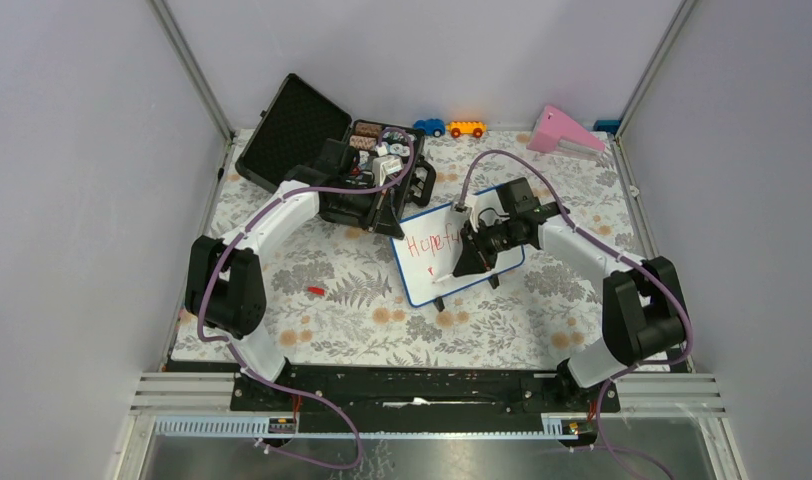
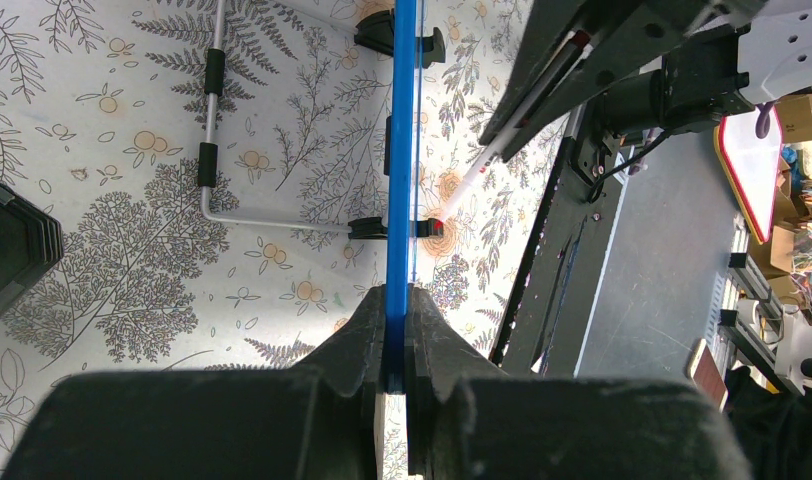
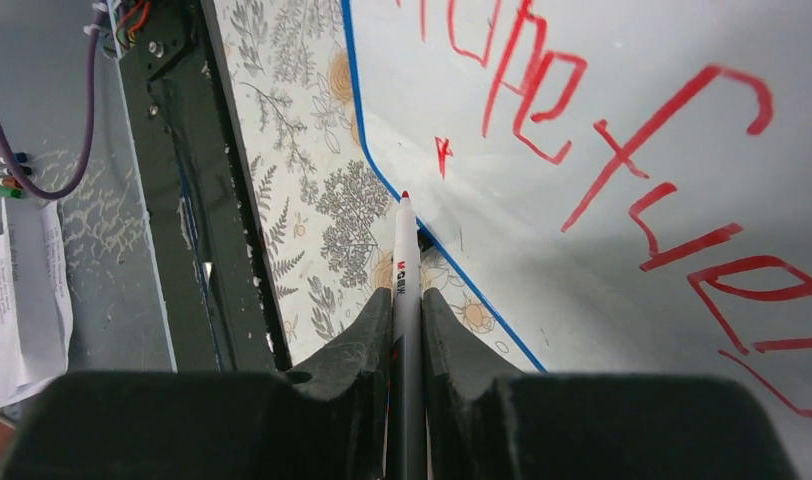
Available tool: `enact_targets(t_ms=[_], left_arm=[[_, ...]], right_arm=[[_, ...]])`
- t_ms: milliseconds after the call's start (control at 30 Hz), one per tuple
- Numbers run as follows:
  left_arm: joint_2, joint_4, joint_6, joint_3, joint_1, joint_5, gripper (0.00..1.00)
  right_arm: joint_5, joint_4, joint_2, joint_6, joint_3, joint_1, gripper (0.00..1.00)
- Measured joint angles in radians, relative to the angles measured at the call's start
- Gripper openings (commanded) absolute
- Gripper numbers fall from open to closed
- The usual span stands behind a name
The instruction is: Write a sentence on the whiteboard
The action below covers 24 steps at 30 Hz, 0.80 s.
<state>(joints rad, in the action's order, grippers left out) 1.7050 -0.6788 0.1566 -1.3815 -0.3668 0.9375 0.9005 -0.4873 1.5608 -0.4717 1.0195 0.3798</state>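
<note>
The left gripper (image 2: 395,330) has its jaws pressed onto the thin blue frame of the whiteboard (image 2: 402,150), pinching it edge-on at the top corner nearest the black case (image 1: 302,130). The right gripper (image 3: 407,310) has its jaws clamped on a marker (image 3: 404,250), which points forward with its red tip over the lower left part of the board. From the wrist view it is hard to tell whether the tip touches the surface.

The whiteboard (image 1: 432,282) stands tilted on its wire stand near the middle of the floral table (image 1: 312,330), between the two grippers. The sentence (image 3: 542,90) is in red; the readable part runs "Hope fu", and the arm covers the rest from above. A small red mark (image 3: 443,155) sits below the first word. A small red piece (image 1: 315,290) lies on the cloth to the left.
</note>
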Motion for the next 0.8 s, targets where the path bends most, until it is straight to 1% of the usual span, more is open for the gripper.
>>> enact_targets(t_ms=[167,467,800], left_arm=[[0.0,0.0,0.0,0.0,0.0,0.0,0.0],[0.0,0.0,0.0,0.0,0.0,0.0,0.0],[0.0,0.0,0.0,0.0,0.0,0.0,0.0]], right_arm=[[0.031,0.024,-0.042,0.026,0.0,-0.007,0.0],[0.033,0.031,-0.037,0.037,0.0,-0.028,0.0],[0.03,0.08,-0.022,0.064,0.0,-0.029,0.0]])
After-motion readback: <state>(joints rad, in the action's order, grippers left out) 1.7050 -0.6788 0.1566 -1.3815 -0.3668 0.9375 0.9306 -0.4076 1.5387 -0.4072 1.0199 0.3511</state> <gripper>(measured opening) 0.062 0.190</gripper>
